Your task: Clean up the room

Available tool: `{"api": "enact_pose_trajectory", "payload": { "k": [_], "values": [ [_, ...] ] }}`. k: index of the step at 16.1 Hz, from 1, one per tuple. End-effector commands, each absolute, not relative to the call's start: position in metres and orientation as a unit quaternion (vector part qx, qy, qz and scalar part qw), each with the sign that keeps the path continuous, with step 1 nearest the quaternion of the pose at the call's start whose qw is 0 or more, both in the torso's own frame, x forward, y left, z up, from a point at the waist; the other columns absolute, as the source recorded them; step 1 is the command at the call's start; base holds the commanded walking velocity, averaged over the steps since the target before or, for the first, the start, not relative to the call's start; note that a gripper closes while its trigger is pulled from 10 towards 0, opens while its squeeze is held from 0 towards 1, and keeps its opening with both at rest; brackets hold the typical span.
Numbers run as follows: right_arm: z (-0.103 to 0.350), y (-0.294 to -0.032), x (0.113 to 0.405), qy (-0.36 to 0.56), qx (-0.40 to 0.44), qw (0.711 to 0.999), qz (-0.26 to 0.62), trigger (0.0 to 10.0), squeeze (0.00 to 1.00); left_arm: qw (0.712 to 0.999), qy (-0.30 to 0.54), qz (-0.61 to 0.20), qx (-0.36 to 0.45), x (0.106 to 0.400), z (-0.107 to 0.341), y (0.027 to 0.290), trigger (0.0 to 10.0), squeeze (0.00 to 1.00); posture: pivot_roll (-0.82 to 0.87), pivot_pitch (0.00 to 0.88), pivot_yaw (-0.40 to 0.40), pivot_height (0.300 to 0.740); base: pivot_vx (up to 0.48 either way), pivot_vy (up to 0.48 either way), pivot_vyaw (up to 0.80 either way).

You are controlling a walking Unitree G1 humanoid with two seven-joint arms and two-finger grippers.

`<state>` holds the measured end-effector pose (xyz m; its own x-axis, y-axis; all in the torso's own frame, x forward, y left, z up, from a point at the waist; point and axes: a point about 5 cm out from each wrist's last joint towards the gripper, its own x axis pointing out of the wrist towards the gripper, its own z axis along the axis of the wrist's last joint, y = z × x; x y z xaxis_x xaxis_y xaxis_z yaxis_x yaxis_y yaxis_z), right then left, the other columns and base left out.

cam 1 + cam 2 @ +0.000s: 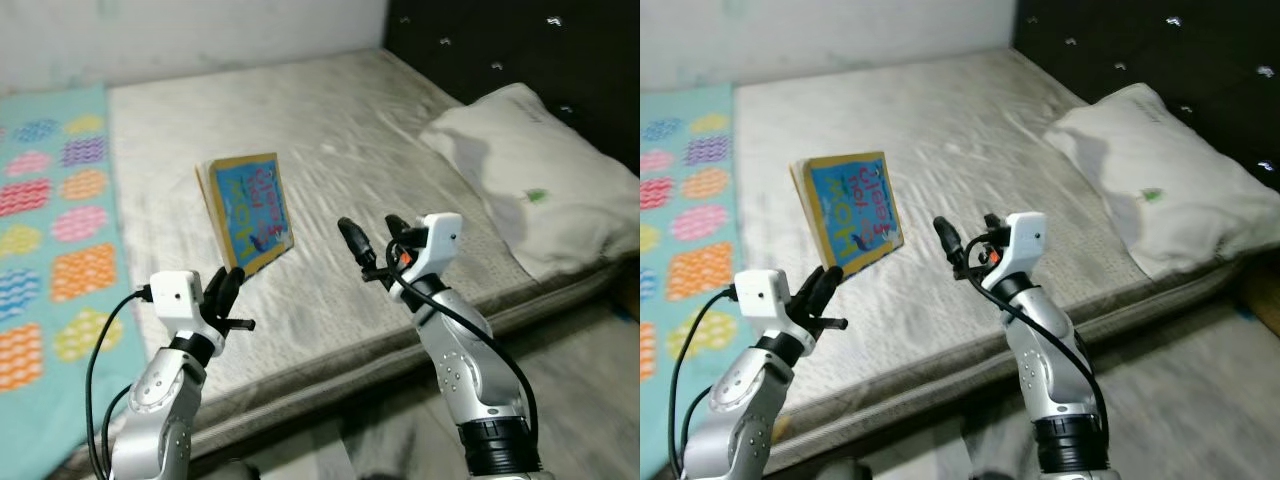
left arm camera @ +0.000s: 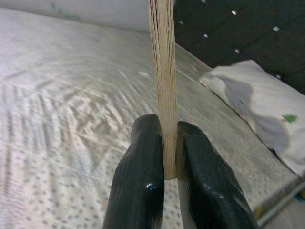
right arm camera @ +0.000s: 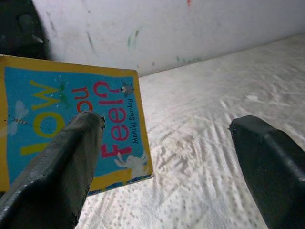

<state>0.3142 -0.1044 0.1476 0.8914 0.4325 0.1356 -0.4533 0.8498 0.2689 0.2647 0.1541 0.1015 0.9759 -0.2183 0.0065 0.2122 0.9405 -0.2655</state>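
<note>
The left tool is clenched on the lower edge of a blue picture book, holding it upright above the bed; the right tool is released, just right of it.

Head pair down over mattress — wrist views close along fingers.
</note>
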Motion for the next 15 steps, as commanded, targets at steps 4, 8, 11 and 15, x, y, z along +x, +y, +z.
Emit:
{"api": "enact_pose_trajectory", "payload": {
  "k": [4,8,11,15],
  "values": [
    [0.150,-0.109,0.323,-0.045,0.136,0.965,0.221,10.0,0.00,0.993,-0.008,-0.077,-0.088,0.274,0.106,0.163,0.0,0.00,-0.07,0.000,-0.010,0.740,0.000,0.000,0.00],
    [0.155,-0.120,0.339,-0.053,0.099,0.976,0.188,10.0,0.00,0.998,0.003,-0.063,-0.019,0.285,0.109,0.175,10.0,0.00,-0.04,0.000,-0.025,0.740,0.000,0.000,0.00],
    [0.142,-0.149,0.342,-0.048,0.020,0.996,0.072,10.0,0.00,0.998,0.004,-0.052,0.038,0.288,0.108,0.173,10.0,0.00,-0.06,0.000,-0.011,0.740,0.000,0.000,0.00],
    [0.119,-0.179,0.319,-0.022,-0.023,0.998,0.048,10.0,0.00,0.999,-0.018,-0.029,0.043,0.272,0.109,0.183,10.0,0.00,-0.08,0.000,0.019,0.740,0.000,0.000,0.00]
  ]
}}
